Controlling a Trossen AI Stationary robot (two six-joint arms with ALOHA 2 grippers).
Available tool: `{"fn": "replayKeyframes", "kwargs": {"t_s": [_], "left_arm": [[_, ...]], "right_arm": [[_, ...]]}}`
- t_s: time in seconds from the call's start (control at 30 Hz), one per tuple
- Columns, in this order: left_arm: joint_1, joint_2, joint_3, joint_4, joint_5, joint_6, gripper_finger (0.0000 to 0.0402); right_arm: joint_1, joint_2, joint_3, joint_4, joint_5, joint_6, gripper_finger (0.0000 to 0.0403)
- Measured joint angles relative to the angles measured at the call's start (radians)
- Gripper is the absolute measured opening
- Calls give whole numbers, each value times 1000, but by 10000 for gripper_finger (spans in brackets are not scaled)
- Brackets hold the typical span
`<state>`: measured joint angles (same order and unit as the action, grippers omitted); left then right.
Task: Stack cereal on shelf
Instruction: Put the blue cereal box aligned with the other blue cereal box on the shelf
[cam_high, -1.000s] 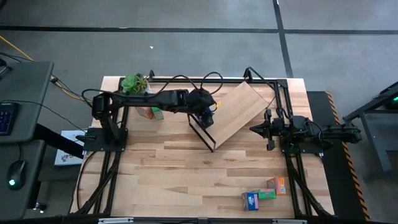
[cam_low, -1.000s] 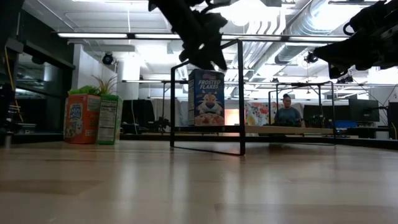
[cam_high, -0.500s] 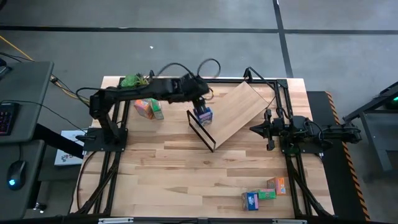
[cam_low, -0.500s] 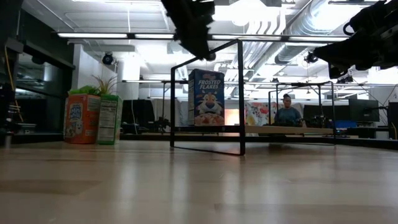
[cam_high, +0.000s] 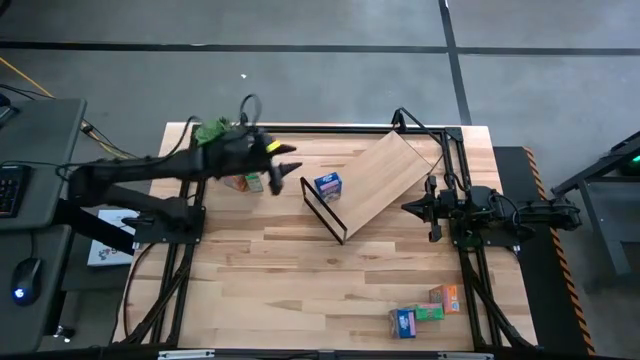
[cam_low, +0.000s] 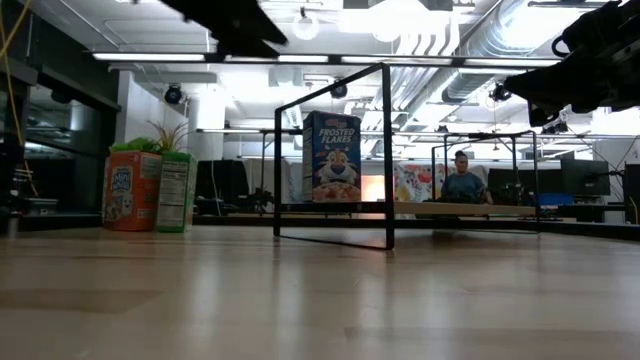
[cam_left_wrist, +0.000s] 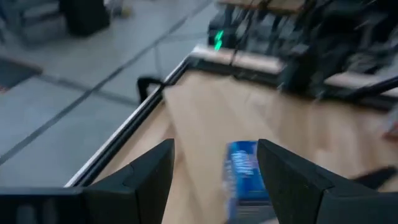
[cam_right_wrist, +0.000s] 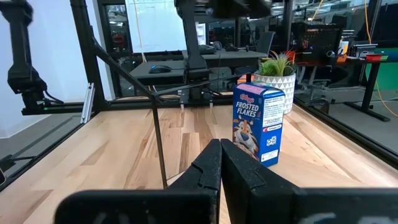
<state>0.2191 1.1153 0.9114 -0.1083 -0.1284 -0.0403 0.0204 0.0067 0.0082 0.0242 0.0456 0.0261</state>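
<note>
A blue cereal box (cam_high: 327, 186) stands upright on its bottom on the shelf's light wood panel (cam_high: 385, 175), just inside the black frame (cam_high: 322, 210). The low view shows the box (cam_low: 332, 157) within the frame (cam_low: 385, 150). My left gripper (cam_high: 286, 174) hangs open and empty above the table, left of the shelf. In its wrist view the box (cam_left_wrist: 244, 174) lies beyond the gripper (cam_left_wrist: 214, 180). My right gripper (cam_high: 432, 210) waits shut at the shelf's right side, facing the box (cam_right_wrist: 258, 124).
An orange box (cam_low: 130, 190) and a green box (cam_low: 175, 192) stand by a potted plant (cam_high: 212, 131) at the far left. Three more small boxes (cam_high: 425, 312) lie near the front right. Bare tabletop (cam_high: 290, 280) stretches in front of the shelf.
My left gripper has drawn back from the blue box toward the table's left edge, rising a little and tipping from pointing down to nearer level, its fingers still open. The blue box has stayed standing on the shelf.
</note>
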Motion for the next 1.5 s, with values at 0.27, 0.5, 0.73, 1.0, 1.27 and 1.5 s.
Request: {"fn": "replayKeyframes", "kwargs": {"t_s": [0.27, 0.5, 0.73, 1.0, 1.27, 1.5], "left_arm": [[-161, -254, -330, 370, 0, 7, 221], [-231, -351, -508, 645, -8, -9, 220], [-269, -357, -523, 622, -9, -18, 220], [-307, -313, -523, 620, -9, -19, 220], [-319, -296, -523, 627, -15, -19, 220], [-319, -296, -522, 628, -16, -45, 220]], "right_arm": [[0, 0, 0, 0, 0, 0, 0], [0, 0, 0, 0, 0, 0, 0], [0, 2, 0, 168, 30, 264, 0], [19, 150, 0, 729, -147, 304, 0], [106, 660, 215, 796, -73, 177, 0], [105, 972, 527, 573, -24, 210, 0]]}}
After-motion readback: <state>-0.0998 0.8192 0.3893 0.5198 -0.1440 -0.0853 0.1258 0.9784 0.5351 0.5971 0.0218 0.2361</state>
